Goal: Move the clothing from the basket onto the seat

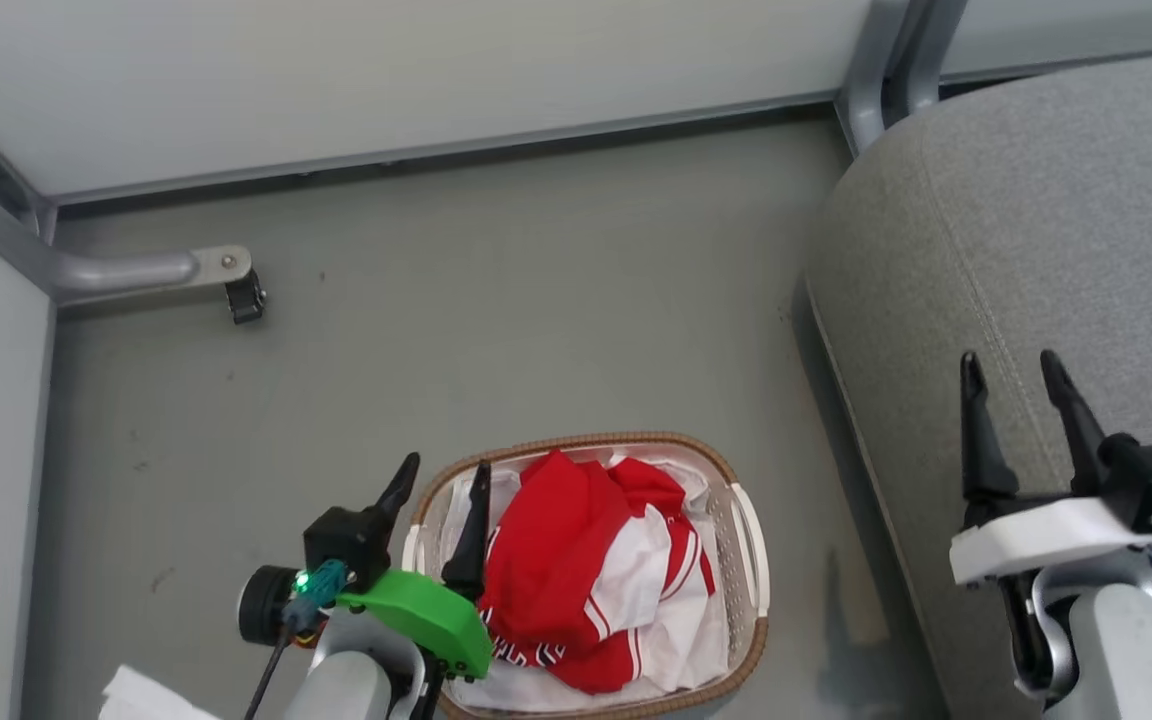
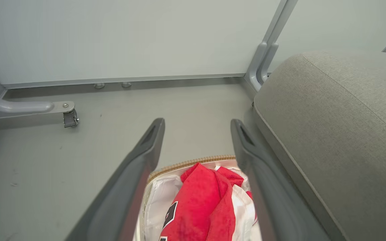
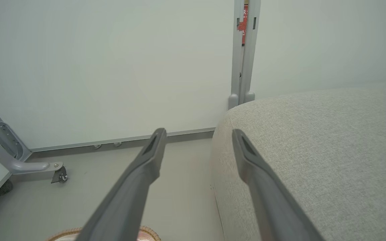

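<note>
While the clothing [image 1: 556, 540] is lying in the basket [image 1: 576, 440] at 6 o'clock of the head view, the left gripper [image 1: 446, 465] is hovering spread at its 9 o'clock rim, the right gripper [image 1: 1010, 360] spread over the seat [image 1: 1066, 220] at 3 o'clock. Left wrist view: jaws are gaping above the clothing [image 2: 203, 197]. Right wrist view: parted jaws are straddling the seat's [image 3: 313, 140] edge.

Head camera peers steeply down at the floor [image 1: 536, 300], basket [image 1: 576, 440] low centre, seat [image 1: 1056, 230] on the right. Left wrist camera hangs close above that basket, facing the far wall [image 2: 129, 40]. Right wrist camera rides higher, by the seat's edge, facing that same wall.
</note>
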Motion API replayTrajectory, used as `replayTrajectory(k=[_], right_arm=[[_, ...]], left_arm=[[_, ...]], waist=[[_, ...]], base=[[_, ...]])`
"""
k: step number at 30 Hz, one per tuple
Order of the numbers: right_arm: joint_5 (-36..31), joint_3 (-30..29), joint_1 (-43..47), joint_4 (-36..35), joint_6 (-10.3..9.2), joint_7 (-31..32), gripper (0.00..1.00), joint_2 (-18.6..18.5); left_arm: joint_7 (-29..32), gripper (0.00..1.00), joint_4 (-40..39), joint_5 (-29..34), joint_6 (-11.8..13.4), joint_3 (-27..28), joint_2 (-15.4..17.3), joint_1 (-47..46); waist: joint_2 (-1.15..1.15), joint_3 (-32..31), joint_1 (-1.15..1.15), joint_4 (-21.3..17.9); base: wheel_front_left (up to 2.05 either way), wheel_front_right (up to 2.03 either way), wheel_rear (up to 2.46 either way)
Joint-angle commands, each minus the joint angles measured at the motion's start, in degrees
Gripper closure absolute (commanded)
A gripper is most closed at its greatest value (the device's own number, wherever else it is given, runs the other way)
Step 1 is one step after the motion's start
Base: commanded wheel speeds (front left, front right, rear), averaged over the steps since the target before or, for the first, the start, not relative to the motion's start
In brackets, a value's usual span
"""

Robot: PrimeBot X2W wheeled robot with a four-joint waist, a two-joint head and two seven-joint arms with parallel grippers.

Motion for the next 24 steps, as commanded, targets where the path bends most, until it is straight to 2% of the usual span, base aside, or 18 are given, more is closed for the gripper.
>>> replayTrajectory(k=[1, 11, 19, 24], right_arm=[[-0.43, -0.64, -1.8, -0.7, 0.0, -0.29, 0.0, -0.25], [1.55, -3.24, -10.18, -3.45, -0.01, -0.29, 0.0, -0.22], [4.6, 1.97, -14.07, -4.96, -0.01, -0.29, 0.0, -0.23], [6.62, 3.89, -14.77, -5.58, -0.02, -0.29, 0.0, -0.17]], left_arm=[[-0.07, 0.0, 1.7, -0.07, -0.2, -1.21, 0.3, -2.9], [-0.06, 0.0, 17.51, -0.37, -0.72, -12.58, 0.33, -16.02], [0.64, 0.0, 27.66, -2.09, -0.29, -19.27, 0.32, -21.96], [0.45, 0.0, 31.24, -3.08, -0.52, -21.17, 0.38, -23.99]], waist=[[0.0, 7.26, 0.0, -0.95], [0.0, 18.98, 0.0, -3.82], [0.0, 25.77, 0.0, -9.94], [0.0, 29.06, 0.0, -12.74]], base=[[0.0, 0.0, 0.0], [0.0, 0.0, 0.0], [0.0, 0.0, 0.0], [0.0, 0.0, 0.0]])
